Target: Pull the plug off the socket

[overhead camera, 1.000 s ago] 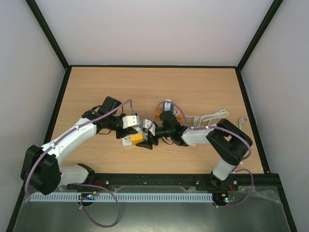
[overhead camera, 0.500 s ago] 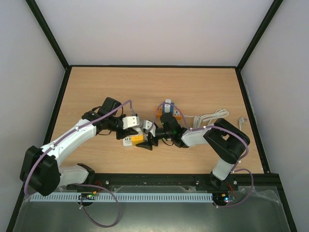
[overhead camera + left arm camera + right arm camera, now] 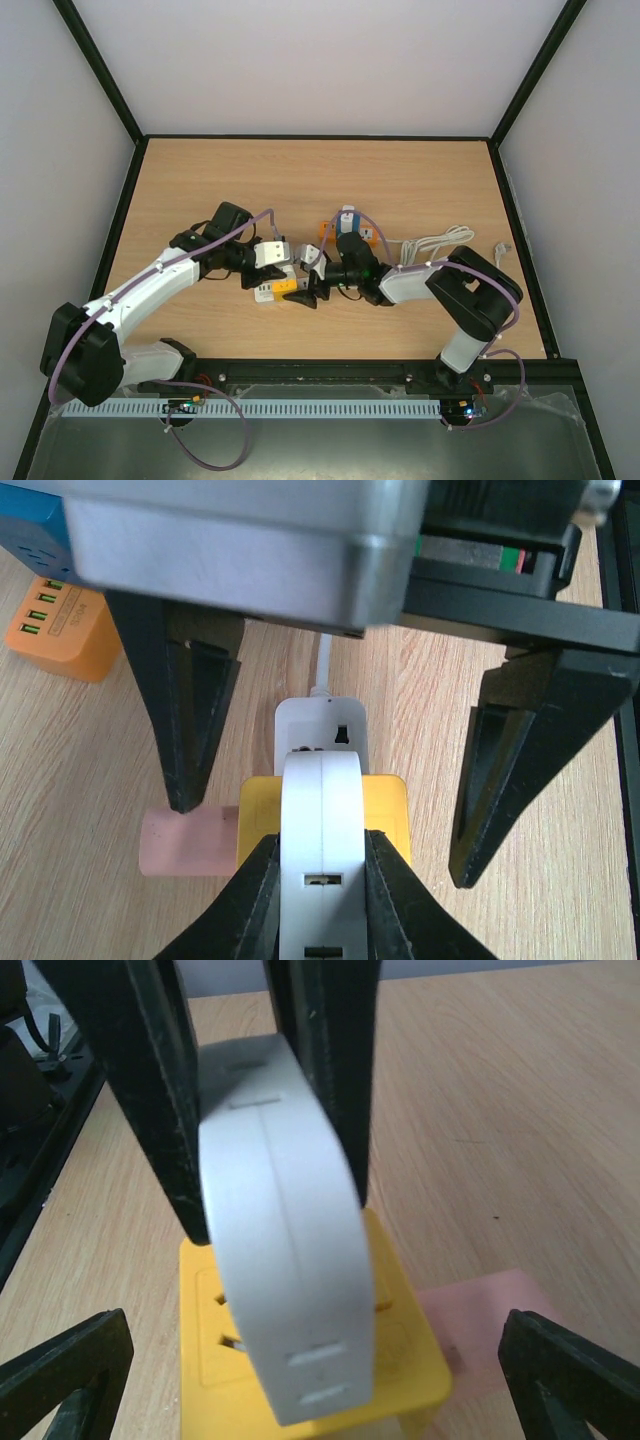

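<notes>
A white plug (image 3: 320, 820) stands upright on top of a yellow socket cube (image 3: 385, 810) in the middle of the table. My left gripper (image 3: 320, 845) is shut on the plug's flat sides. In the right wrist view the plug (image 3: 285, 1250) sits over the yellow socket (image 3: 400, 1370), with the left fingers (image 3: 150, 1100) clamping it from above. My right gripper (image 3: 315, 1360) is open, its fingers (image 3: 190, 710) low on either side of the cube without touching it. The prongs are hidden. From above, both grippers (image 3: 278, 270) (image 3: 305, 293) meet at the socket (image 3: 283, 287).
A pink block (image 3: 185, 840) lies against the cube. A white adapter (image 3: 320, 725) with a cable sits behind it. An orange USB charger (image 3: 70, 630) and a blue socket block (image 3: 348, 222) are nearby. A coiled white cable (image 3: 435, 242) lies to the right.
The right wrist has shifted slightly to the right and nearer. The left gripper stays shut on the plug in about the same place.
</notes>
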{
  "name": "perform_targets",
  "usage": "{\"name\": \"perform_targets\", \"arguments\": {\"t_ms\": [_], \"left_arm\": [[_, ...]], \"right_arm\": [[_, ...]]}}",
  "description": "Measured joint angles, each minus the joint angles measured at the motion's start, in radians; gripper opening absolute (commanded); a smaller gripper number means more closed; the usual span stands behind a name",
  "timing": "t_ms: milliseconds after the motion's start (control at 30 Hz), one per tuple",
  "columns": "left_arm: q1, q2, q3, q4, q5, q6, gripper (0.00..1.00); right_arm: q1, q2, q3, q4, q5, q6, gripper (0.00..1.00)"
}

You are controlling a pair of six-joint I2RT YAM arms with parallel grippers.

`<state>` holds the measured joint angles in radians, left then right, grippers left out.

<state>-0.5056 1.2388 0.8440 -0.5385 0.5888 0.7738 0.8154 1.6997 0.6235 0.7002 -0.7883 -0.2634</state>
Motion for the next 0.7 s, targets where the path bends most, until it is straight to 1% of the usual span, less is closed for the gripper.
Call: {"name": "perform_targets", "arguments": {"t_ms": [300, 333, 433, 533, 600, 700], "left_arm": [[-0.006, 0.0, 0.0, 0.003, -0.007, -0.001, 0.06], [-0.006, 0.0, 0.0, 0.003, -0.007, -0.001, 0.06], [-0.006, 0.0, 0.0, 0.004, -0.008, -0.005, 0.09], [-0.006, 0.0, 0.0, 0.005, -0.008, -0.01, 0.12], [-0.006, 0.0, 0.0, 0.005, -0.009, -0.013, 0.16], [-0.006, 0.0, 0.0, 0.005, -0.012, -0.021, 0.26]], "right_arm": [[-0.006, -0.014, -0.002, -0.015, 0.005, -0.002, 1.0], [-0.006, -0.01, -0.002, -0.018, 0.004, -0.004, 0.99], [-0.006, 0.008, -0.002, -0.032, 0.004, -0.022, 0.94], [-0.006, 0.016, -0.002, -0.045, 0.003, -0.032, 0.82], [-0.006, 0.016, -0.002, -0.045, 0.003, -0.036, 0.77], [-0.006, 0.016, 0.0, -0.045, 0.007, -0.035, 0.73]]}}
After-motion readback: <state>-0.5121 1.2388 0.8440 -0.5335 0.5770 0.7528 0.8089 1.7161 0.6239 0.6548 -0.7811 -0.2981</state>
